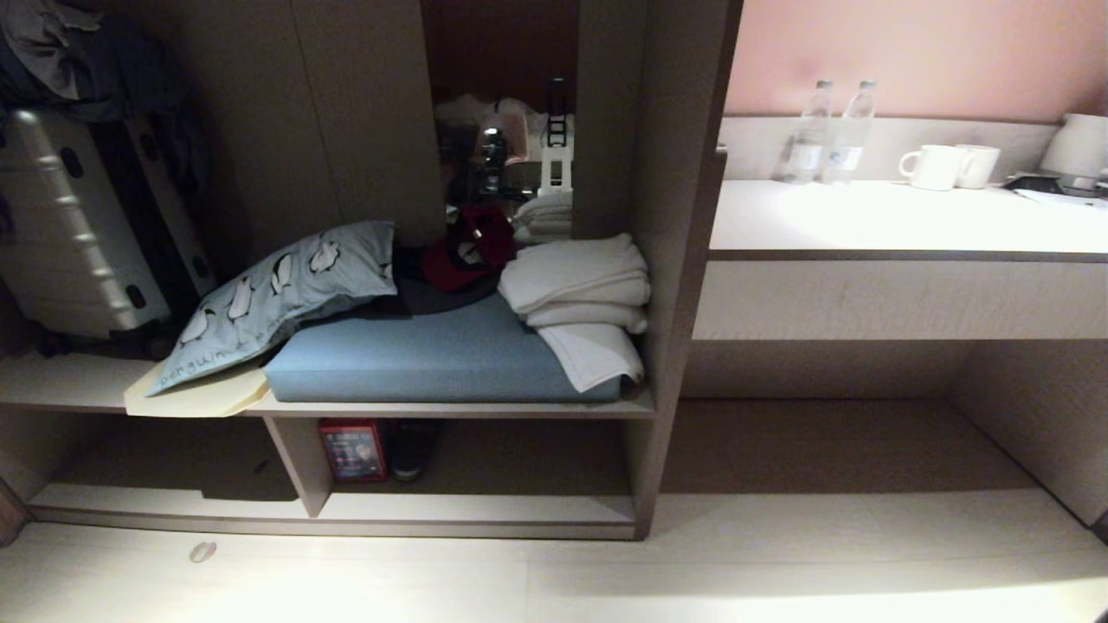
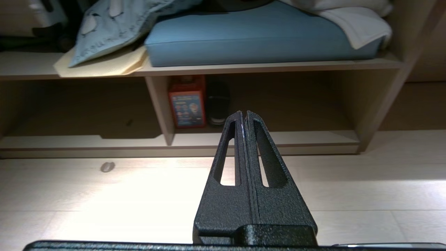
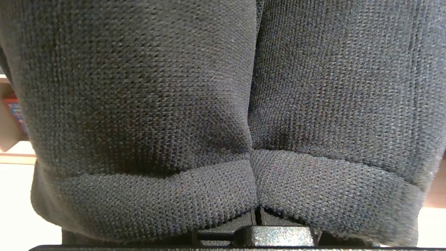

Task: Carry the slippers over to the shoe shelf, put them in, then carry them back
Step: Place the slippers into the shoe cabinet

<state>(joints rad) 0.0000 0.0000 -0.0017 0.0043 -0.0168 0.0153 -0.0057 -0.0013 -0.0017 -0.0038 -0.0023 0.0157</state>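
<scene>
Neither arm is seen in the head view, where the shelf [image 1: 485, 506] is shown low on the left with its pale base board and one divider. Just beside the divider, one red box [image 1: 352, 450] and one black shoe [image 1: 413, 450] are stood in the right compartment. Above it, one blue cushion [image 1: 433, 355], one penguin pillow [image 1: 277, 298] and one stack of white towels [image 1: 580, 294] are laid on the bench. One suitcase [image 1: 74, 225] is seen at far left. On the counter to the right, two bottles [image 1: 831, 134] and two cups [image 1: 948, 166] are counted.

Only in the left wrist view is the left gripper [image 2: 244, 113] shown: its fingers are pressed together on nothing, above the floor before the shelf.

Only in the right wrist view are the slippers [image 3: 223, 104] seen. Two dark knitted uppers lie side by side, filling the picture, pinched between the closed fingers of the right gripper [image 3: 257, 212].
</scene>
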